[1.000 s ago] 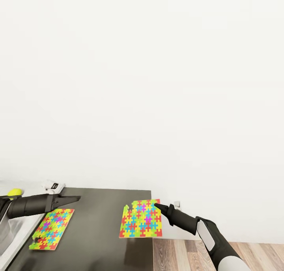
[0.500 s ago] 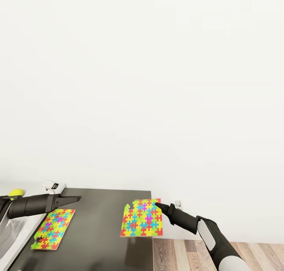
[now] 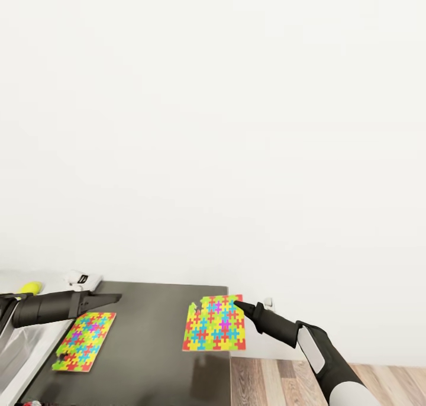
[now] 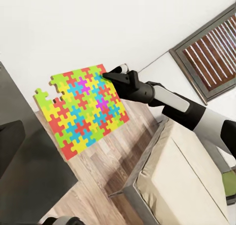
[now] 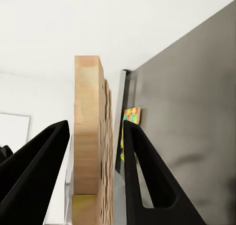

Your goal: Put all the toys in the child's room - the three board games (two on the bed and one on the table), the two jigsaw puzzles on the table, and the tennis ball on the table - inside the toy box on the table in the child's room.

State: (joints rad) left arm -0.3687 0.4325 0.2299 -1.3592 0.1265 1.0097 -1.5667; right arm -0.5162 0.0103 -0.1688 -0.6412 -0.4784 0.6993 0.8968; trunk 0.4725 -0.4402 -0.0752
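Observation:
My right gripper (image 3: pixel 238 305) is shut on the corner of a multicoloured jigsaw puzzle (image 3: pixel 214 330), which hangs tilted at the right edge of the dark table (image 3: pixel 148 347). From the left wrist, that puzzle (image 4: pixel 81 109) is clear of the table top and over the wood floor, with the right gripper (image 4: pixel 110 76) on its far corner. The right wrist view looks at its wooden edge (image 5: pixel 88 136) between the two black fingers (image 5: pixel 142 171). The other jigsaw puzzle (image 3: pixel 84 341) lies flat on the table, just below my left gripper (image 3: pixel 115 299). A yellow tennis ball (image 3: pixel 29 288) sits at the far left.
A small white object (image 3: pixel 83 279) lies at the table's back edge by the white wall. A pale grey surface (image 3: pixel 18 353) adjoins the dark table on the left. Wood floor (image 3: pixel 266 382) lies to the right of the table. The bed (image 4: pixel 187 181) stands behind my right arm.
The whole picture has drifted slightly, so the camera moved. The right gripper and its puzzle have risen a little. The left arm holds its place.

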